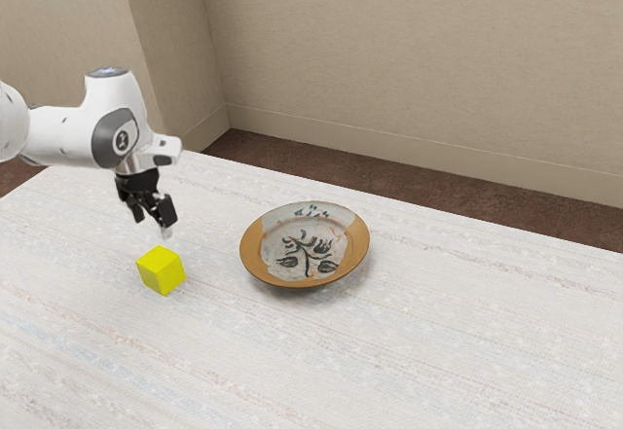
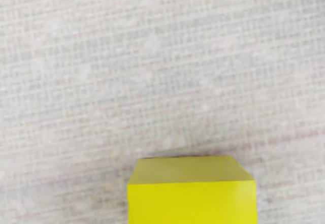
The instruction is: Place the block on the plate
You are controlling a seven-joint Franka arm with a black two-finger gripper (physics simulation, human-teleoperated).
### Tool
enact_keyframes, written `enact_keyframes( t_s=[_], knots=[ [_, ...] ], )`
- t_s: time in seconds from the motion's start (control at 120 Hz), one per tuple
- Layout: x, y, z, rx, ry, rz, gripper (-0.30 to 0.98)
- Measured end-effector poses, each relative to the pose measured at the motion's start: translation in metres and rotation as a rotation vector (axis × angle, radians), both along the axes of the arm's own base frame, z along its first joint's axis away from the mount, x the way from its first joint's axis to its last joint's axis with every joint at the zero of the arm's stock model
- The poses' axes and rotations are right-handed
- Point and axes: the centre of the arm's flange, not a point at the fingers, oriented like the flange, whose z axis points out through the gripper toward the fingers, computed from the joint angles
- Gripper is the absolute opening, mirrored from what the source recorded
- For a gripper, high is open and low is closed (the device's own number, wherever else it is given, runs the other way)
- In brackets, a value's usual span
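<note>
At the exterior view's left the white arm reaches in and carries its black gripper low over the table. The jaws stand parted, one finger clear of the other, with nothing held between them. Just below the jaws sits the yellow block, resting flat on the tabletop with air all round its sides; in the wrist view it looms large, close under the hand.

The block looks like a plain rigid cube, probably light, unlikely to dent or crack under a firm squeeze. Its faces seem smooth, so a pinch near the top edge might let it slip or tip; better that the fingers straddle it and close on two opposite upright faces, about mid-height, pads flat to them. Its edges run nearly square to the hand in the wrist view, so little turning seems called for before the jaws go down. A corner grip would likely twist it.

Farther toward the exterior view's right, well apart from the jaws, waits the wide plate, bare, with its raised brown-and-pale rim. It may be brittle, so the block wants lifting clear of that rim and a gentle lowering onto the middle.
</note>
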Motion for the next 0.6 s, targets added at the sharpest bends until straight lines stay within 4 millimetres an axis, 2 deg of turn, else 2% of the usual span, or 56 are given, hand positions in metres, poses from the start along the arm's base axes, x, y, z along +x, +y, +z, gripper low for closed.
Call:
enact_keyframes(
  t_s=[0.233,0.392,0.6],
  knots=[
    [0.003,0.003,-0.022,-0.011,0.003,-0.035,0.69],
    [0.004,-0.006,-0.037,-0.022,0.012,-0.065,0.69],
    [-0.002,-0.010,-0.044,-0.035,0.020,-0.073,0.69]
  ],
)
